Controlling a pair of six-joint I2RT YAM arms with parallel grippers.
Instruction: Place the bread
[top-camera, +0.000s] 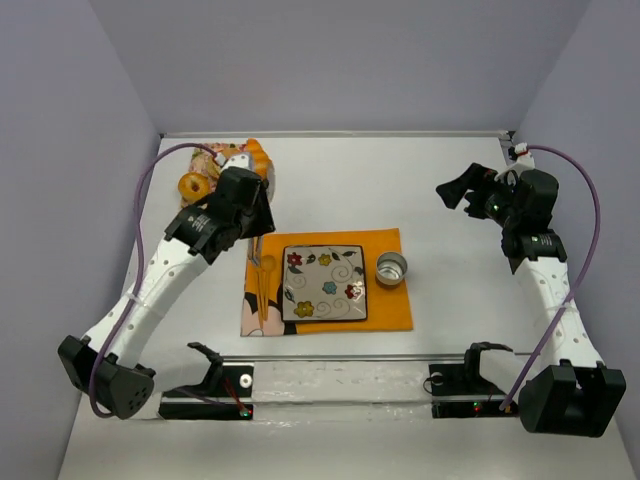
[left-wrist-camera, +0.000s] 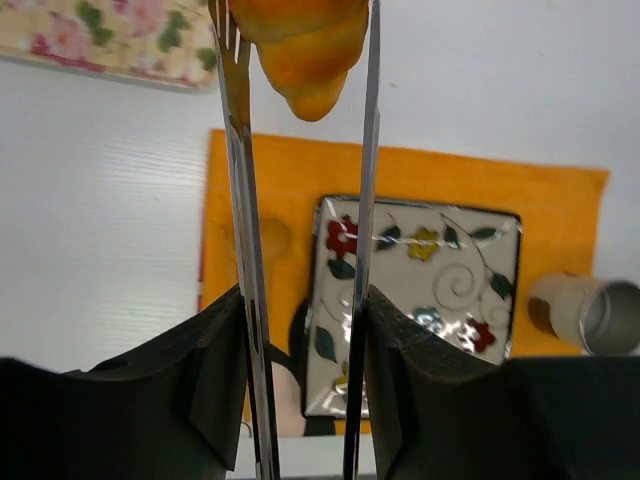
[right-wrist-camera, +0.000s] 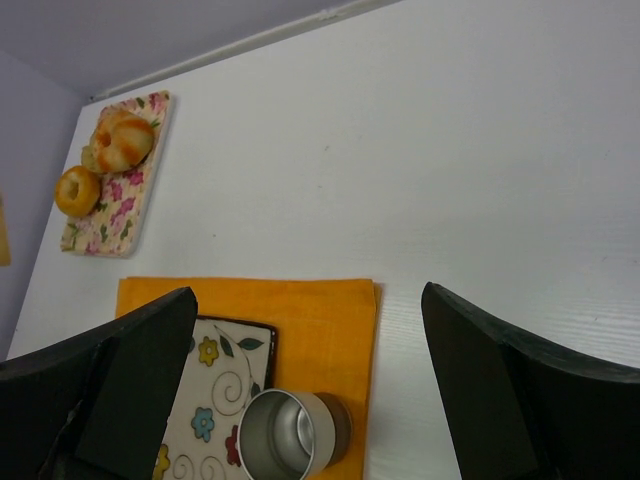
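While the left gripper (left-wrist-camera: 305, 310) has its jaws clenched on metal tongs (left-wrist-camera: 245, 250), the tong tips pinch the bread (left-wrist-camera: 305, 50) across its wide body. From the left wrist, the bread shows over bare white surface (left-wrist-camera: 100, 200) between the floral tray (left-wrist-camera: 110, 40) and the orange mat (left-wrist-camera: 270, 170) (contact with the tray: cannot tell). A flowered plate (left-wrist-camera: 470, 300) and a metal cup (left-wrist-camera: 600, 315) sit on the mat. The right gripper (right-wrist-camera: 310, 330) has its jaws spread wide, holding nothing, well apart from the bread.

We record a white table (top-camera: 450, 180). Lying directly on it: an orange placemat (top-camera: 385, 305) near centre, and a floral tray (right-wrist-camera: 115, 215) at the far left corner.
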